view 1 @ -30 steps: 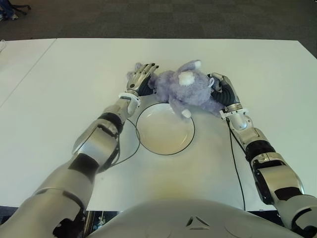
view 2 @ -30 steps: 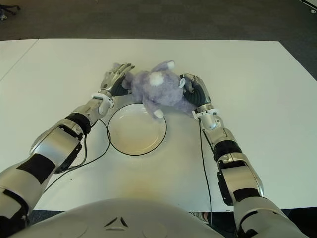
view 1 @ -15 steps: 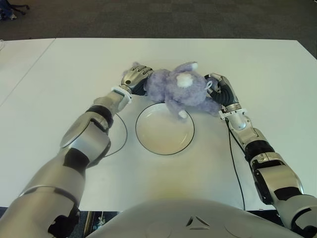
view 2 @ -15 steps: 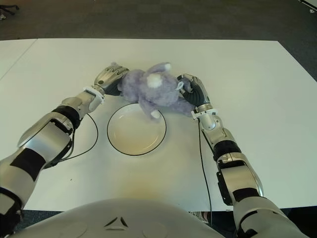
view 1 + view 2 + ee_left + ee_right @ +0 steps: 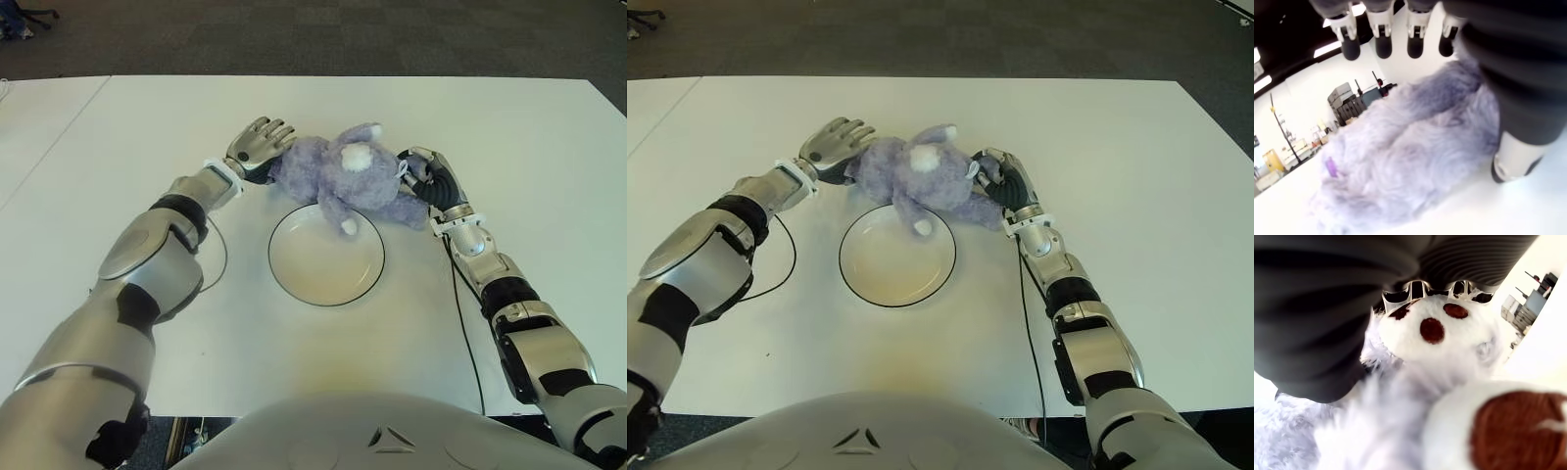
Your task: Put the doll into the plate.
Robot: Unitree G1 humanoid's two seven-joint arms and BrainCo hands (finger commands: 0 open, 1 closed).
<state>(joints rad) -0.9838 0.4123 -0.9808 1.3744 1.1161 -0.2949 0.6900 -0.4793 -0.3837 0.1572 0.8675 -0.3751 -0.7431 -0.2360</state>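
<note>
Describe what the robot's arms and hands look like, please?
Both arms are glossy silver shells with black bands at the joints. Each silver left hand and right hand has several fingers with black inner sides and a white wrist cuff. Thin black cables trail from both wrists.

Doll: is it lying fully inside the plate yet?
No. The doll lies mostly on the table beyond the plate, only one paw overlapping the rim.

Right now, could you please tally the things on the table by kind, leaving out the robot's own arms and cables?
Plush doll: 1
Plate: 1
Total: 2
</note>
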